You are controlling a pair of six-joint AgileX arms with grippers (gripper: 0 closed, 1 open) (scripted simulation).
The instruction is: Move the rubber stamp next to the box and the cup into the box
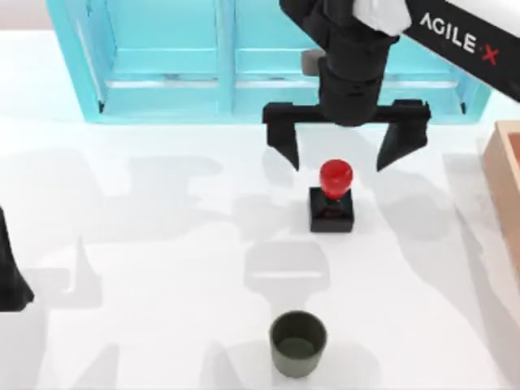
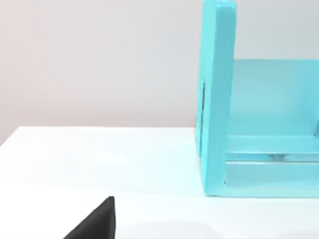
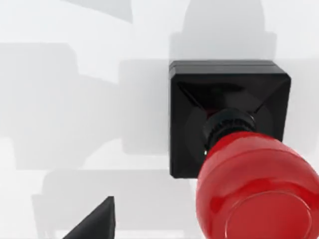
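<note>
Top view has the right claw [image 1: 339, 156] hanging over the stamp [image 1: 331, 203], fingers spread wide to either side of the red knob, not touching it. The stamp stands upright mid-bench, the cup [image 1: 297, 344] near it toward the front, the box [image 1: 505, 183] at the right edge. The right wrist view looks down on the stamp [image 3: 229, 124]. The left arm [image 1: 10, 276] sits parked at the left edge; I cannot tell its claw's state. The left wrist view adds the cabinet [image 2: 219, 99].

The stamp [image 1: 331, 203] stands upright mid-worktop [image 1: 146, 244]. My right claw [image 1: 345, 146] hangs spread just behind it, with the cabinet [image 1: 162, 65] behind that. The cup [image 1: 298, 344] sits in front of the stamp, well apart. The box [image 1: 505, 179] lies to the stamp's right, and my left claw [image 1: 10, 276] is parked far to its left.
</note>
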